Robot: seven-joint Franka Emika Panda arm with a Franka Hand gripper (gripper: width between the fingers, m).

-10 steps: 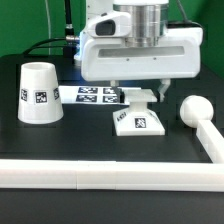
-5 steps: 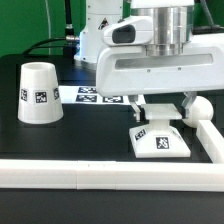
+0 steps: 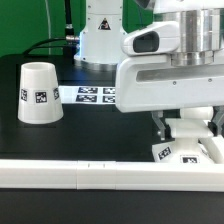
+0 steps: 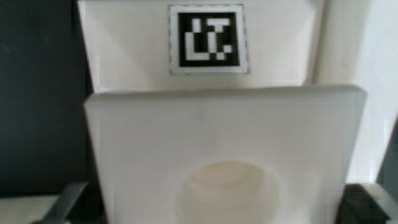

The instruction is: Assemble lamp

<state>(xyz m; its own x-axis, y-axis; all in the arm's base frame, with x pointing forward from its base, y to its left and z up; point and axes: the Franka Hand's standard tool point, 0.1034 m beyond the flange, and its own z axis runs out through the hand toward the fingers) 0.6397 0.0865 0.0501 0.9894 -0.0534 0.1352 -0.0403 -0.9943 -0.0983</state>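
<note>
Spreading black under everything, bench [image 3: 70, 135]: wide free room in middle, between shade and base. Long white rail [image 3: 90, 172] closes front edge. Arm [image 3: 170, 65] fills exterior view's right, cut off by frame edge. Shade [image 3: 38, 92] upright at exterior view's left, well apart from arm. Base [image 3: 178, 152] just behind rail at exterior view's right, lower part covered by rail. Marker board [image 3: 92, 95] partly hidden behind arm. Fingers [image 4: 59, 207] narrow, clamped on base sides; tips dark, blurred in wrist view.
</note>
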